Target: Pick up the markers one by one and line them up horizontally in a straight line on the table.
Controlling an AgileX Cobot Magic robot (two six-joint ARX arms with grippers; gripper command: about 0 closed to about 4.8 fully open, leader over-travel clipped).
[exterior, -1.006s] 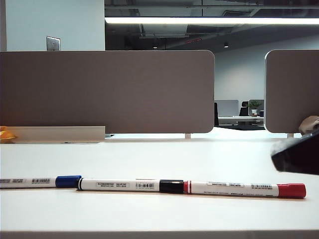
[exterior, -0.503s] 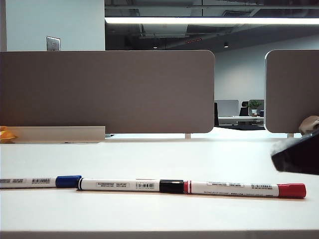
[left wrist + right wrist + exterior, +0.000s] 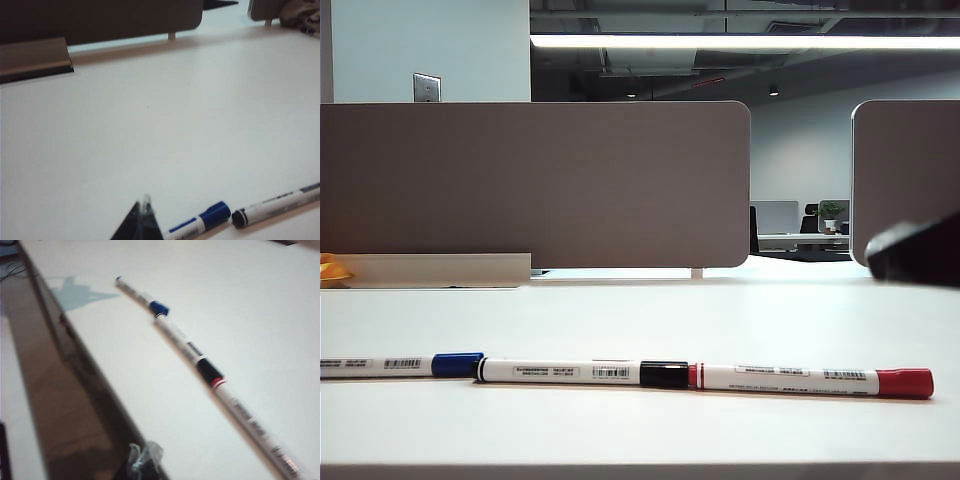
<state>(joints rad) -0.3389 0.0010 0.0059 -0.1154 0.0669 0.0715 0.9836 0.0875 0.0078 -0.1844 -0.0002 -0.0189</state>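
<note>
Three markers lie end to end in one line near the front of the white table point(image 3: 640, 320): the blue-capped one point(image 3: 400, 365) at the left, the black-capped one point(image 3: 580, 372) in the middle, the red-capped one point(image 3: 810, 379) at the right. My left gripper point(image 3: 145, 210) is shut and empty, held up in the air, well clear of the blue marker point(image 3: 197, 222) and the black-ended marker point(image 3: 275, 205). My right gripper point(image 3: 145, 455) is shut and empty at the table's edge, apart from the blue point(image 3: 142, 295), black point(image 3: 185, 347) and red point(image 3: 255, 430) markers. A dark part of the right arm point(image 3: 915, 255) shows at the far right.
Two grey-brown divider panels point(image 3: 535, 185) point(image 3: 910, 180) stand along the table's far side. A pale ledge point(image 3: 430, 268) and a small orange object point(image 3: 332, 270) sit at the back left. The table's front edge point(image 3: 640, 465) runs close below the markers. Brown floor point(image 3: 60, 405) lies past that edge.
The dark part of the right arm at the far right has risen, away from the table. The three markers lie as before.
</note>
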